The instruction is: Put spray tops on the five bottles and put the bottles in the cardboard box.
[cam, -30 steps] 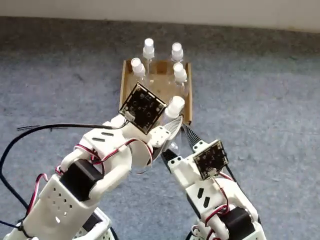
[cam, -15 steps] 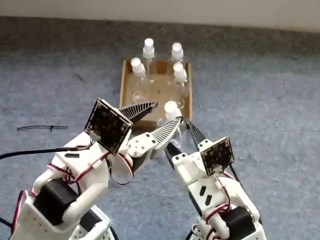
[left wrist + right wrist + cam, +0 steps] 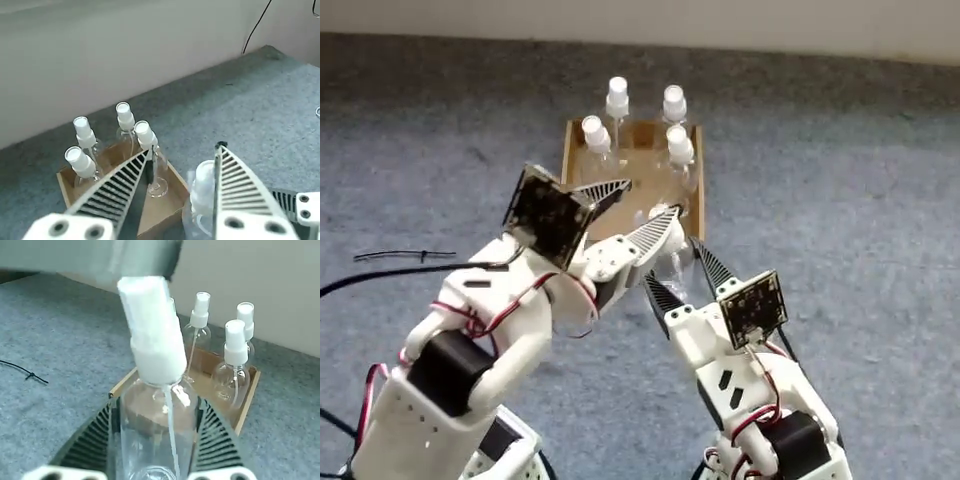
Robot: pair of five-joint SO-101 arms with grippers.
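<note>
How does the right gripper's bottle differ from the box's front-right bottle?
The gripped bottle is clamped by the right gripper outside the cardboard box; the boxed bottle stands free inside it. The left gripper hangs open at the gripped bottle's spray top; nothing is near the boxed bottle's. Both are clear and white-topped.

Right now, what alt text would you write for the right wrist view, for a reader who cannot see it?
The right gripper holds a clear bottle with a white spray top on it, close to the camera. Behind it, three more topped bottles stand in the cardboard box on grey carpet.
</note>
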